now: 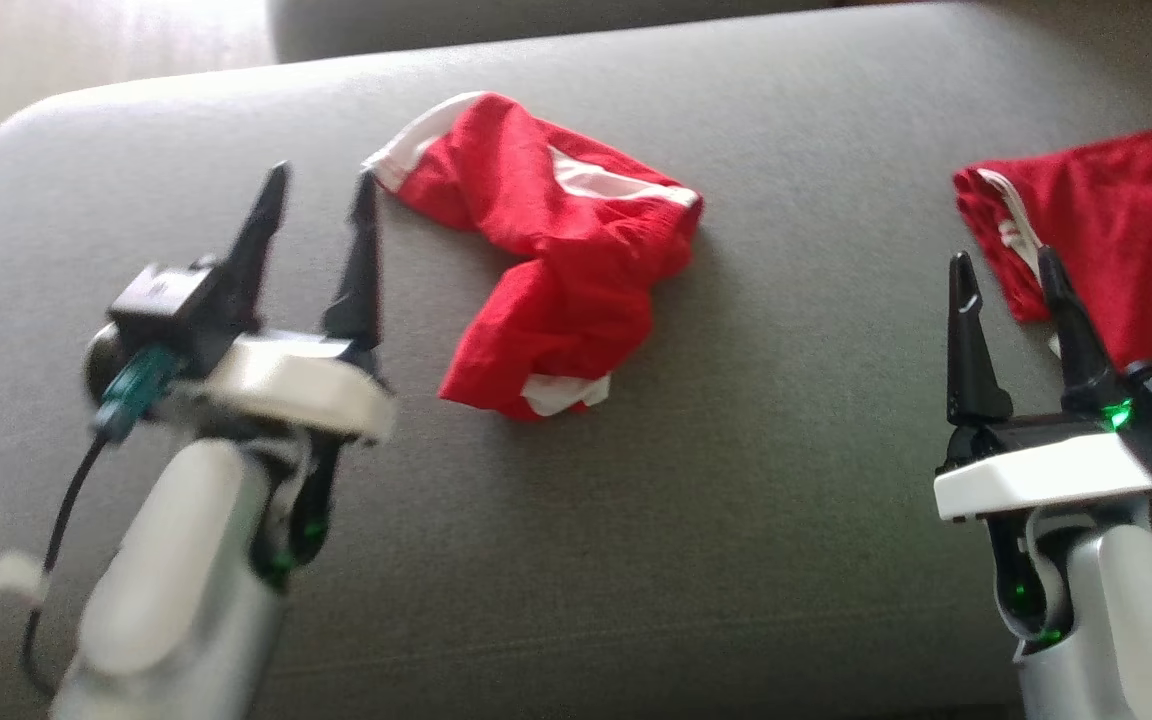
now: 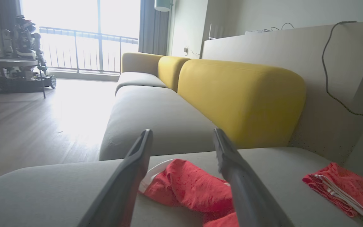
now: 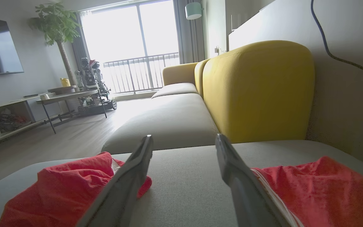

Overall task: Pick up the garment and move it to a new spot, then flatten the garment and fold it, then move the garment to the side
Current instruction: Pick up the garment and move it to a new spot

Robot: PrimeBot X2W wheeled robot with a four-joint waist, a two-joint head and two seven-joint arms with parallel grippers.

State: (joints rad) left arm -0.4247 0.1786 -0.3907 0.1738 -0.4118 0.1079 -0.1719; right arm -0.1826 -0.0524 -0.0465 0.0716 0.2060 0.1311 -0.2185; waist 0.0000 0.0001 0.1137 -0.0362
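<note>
A crumpled red garment with white trim [image 1: 556, 250] lies in the middle of the grey sofa seat [image 1: 756, 470]. My left gripper [image 1: 321, 190] hovers open just left of it, one fingertip close to its white edge; the same garment [image 2: 187, 186] shows between and beyond those fingers in the left wrist view. A second red garment with white trim [image 1: 1116, 235] lies at the right. My right gripper [image 1: 1006, 265] is open, its fingertips at that garment's left edge, nothing held. In the right wrist view the crumpled garment [image 3: 61, 189] sits left and the second garment [image 3: 320, 189] right.
A yellow backrest cushion [image 2: 241, 101] rises behind the seat, with more grey sofa sections beyond. A dark cable [image 2: 329, 78] hangs on the wall. Wooden floor [image 2: 27, 126], a round table [image 3: 68, 94] and another robot [image 3: 90, 78] stand near the window.
</note>
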